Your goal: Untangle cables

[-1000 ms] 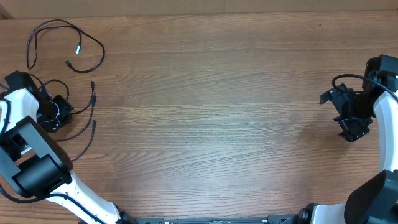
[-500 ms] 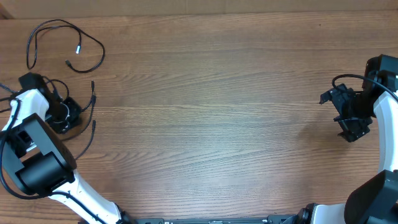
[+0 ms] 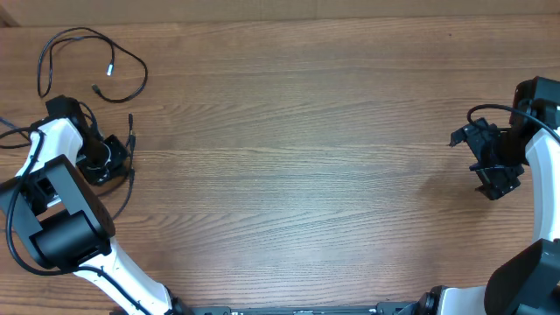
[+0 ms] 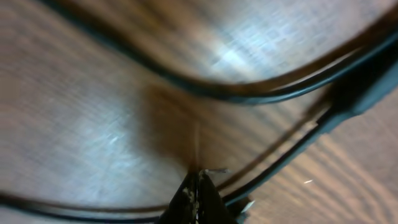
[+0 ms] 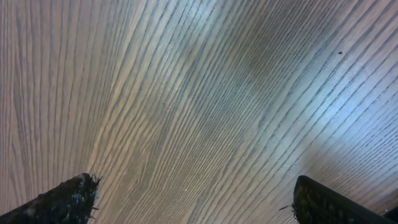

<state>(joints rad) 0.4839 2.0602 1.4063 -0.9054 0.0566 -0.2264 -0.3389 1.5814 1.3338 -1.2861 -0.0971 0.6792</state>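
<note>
One thin black cable (image 3: pixel 87 52) lies in a loose loop at the table's far left corner, its silver-tipped end (image 3: pixel 111 70) pointing inward. More cables (image 3: pixel 131 131) curl beside my left gripper (image 3: pixel 107 159), which sits low over them at the left edge. In the left wrist view my left gripper (image 4: pixel 199 180) is shut, tips together just above the wood. A thin cable (image 4: pixel 280 158) runs right past the tips; I cannot see it pinched. A blurred cable (image 4: pixel 249 93) arcs above. My right gripper (image 3: pixel 495 175) hangs open at the far right, and in the right wrist view it (image 5: pixel 199 208) has only bare wood between its fingers.
The wooden table (image 3: pixel 297 149) spans the whole view. Thicker black cords (image 3: pixel 479 112) run along the right arm. The left arm's white body (image 3: pixel 52 210) fills the near left corner.
My left gripper has slid to the right and slightly away, onto the cables beside it, staying shut. The looped cable at the far corner and the right arm have not moved.
</note>
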